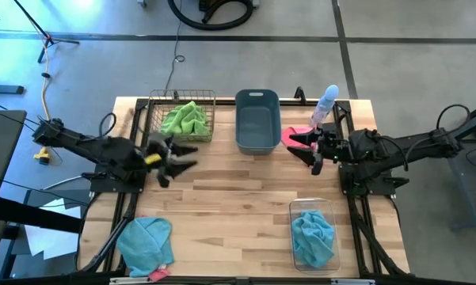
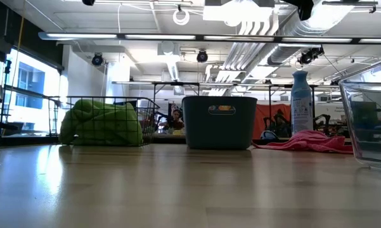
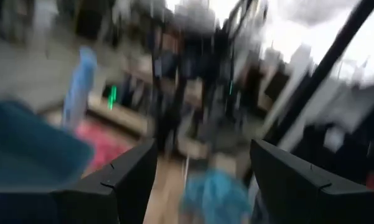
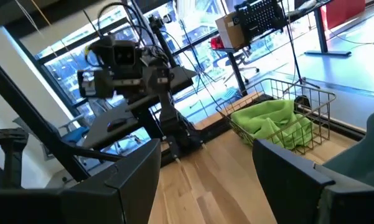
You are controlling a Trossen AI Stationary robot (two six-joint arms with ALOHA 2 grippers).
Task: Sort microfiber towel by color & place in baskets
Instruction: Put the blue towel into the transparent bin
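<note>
- Three containers sit on the wooden desk [image 1: 230, 190].
- Light blue fuzzy towel [image 1: 146, 241] lies loose at the near left corner.
- Left end effector [image 1: 182, 158], released, hovers beside the copper wire basket [image 1: 153, 119] holding a lime green towel [image 1: 185, 119].
- Grey-blue plastic tub [image 1: 257, 119] stands mid-back.
- Right end effector [image 1: 299, 146], released and empty, hovers by a pink towel [image 1: 293, 133].
- Clear plastic bin [image 1: 333, 207] holds a blue towel [image 1: 312, 236].

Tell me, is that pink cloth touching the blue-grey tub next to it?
Cannot tell. From above, the pink towel lies right at the tub's side with the right gripper partly over it; the table-level view shows them close, but no plain gap or contact.
</note>
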